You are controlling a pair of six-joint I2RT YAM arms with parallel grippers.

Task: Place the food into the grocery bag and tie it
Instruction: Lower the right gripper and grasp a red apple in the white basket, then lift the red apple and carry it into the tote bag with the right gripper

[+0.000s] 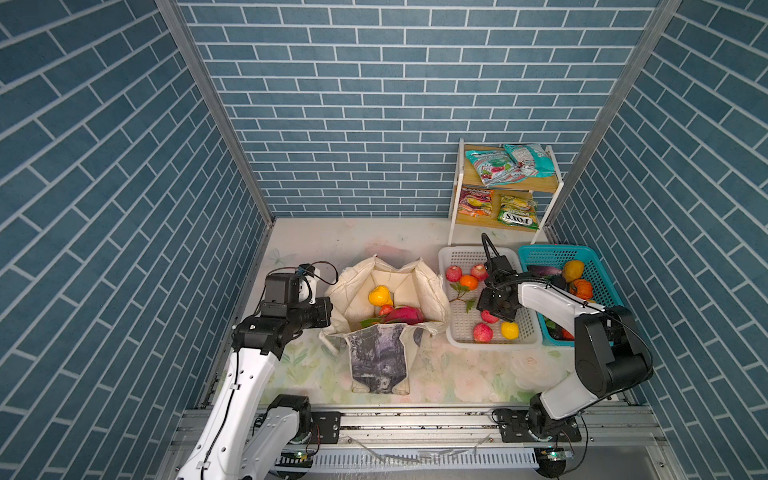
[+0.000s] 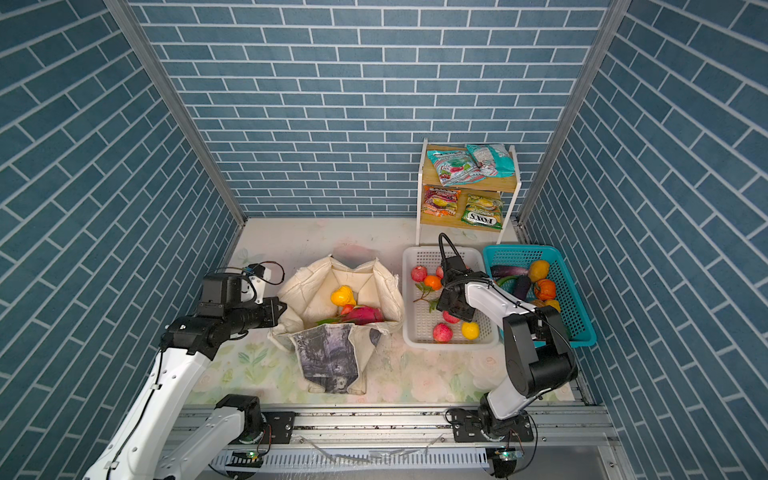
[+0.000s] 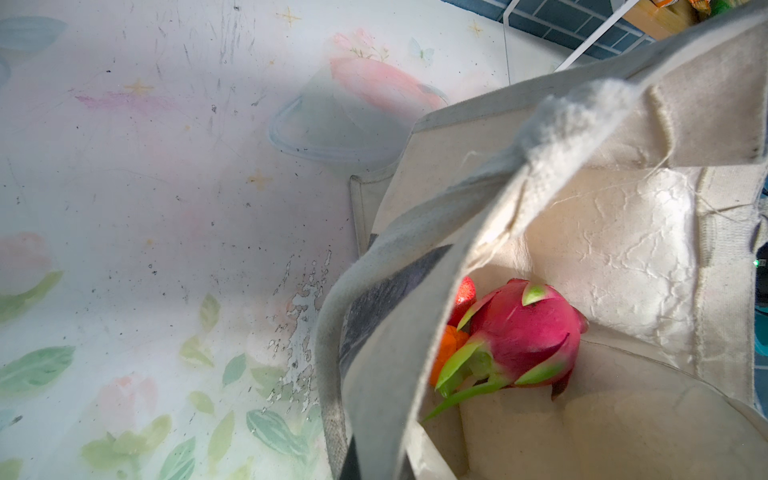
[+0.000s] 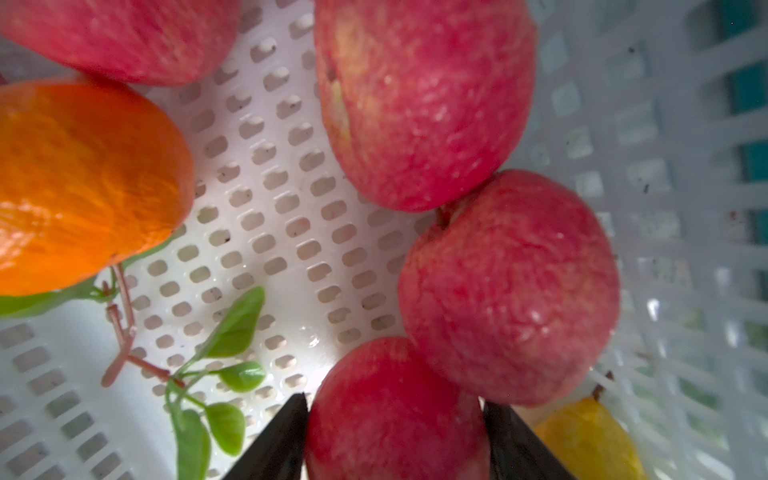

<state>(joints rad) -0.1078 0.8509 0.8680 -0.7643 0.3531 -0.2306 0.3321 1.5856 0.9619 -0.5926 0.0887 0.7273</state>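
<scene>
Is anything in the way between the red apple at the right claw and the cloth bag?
Nothing separates the right gripper from the red apple; its fingers press both sides. Toward the grocery bag, only the white basket's wall intervenes, so the apple must lift over it. The bag's mouth is open.

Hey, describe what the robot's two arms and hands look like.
The left arm and right arm have glossy white links, black joints and thin black cables looping at the wrists. The left hand is black; the right hand has black wedge-shaped fingers.
</scene>
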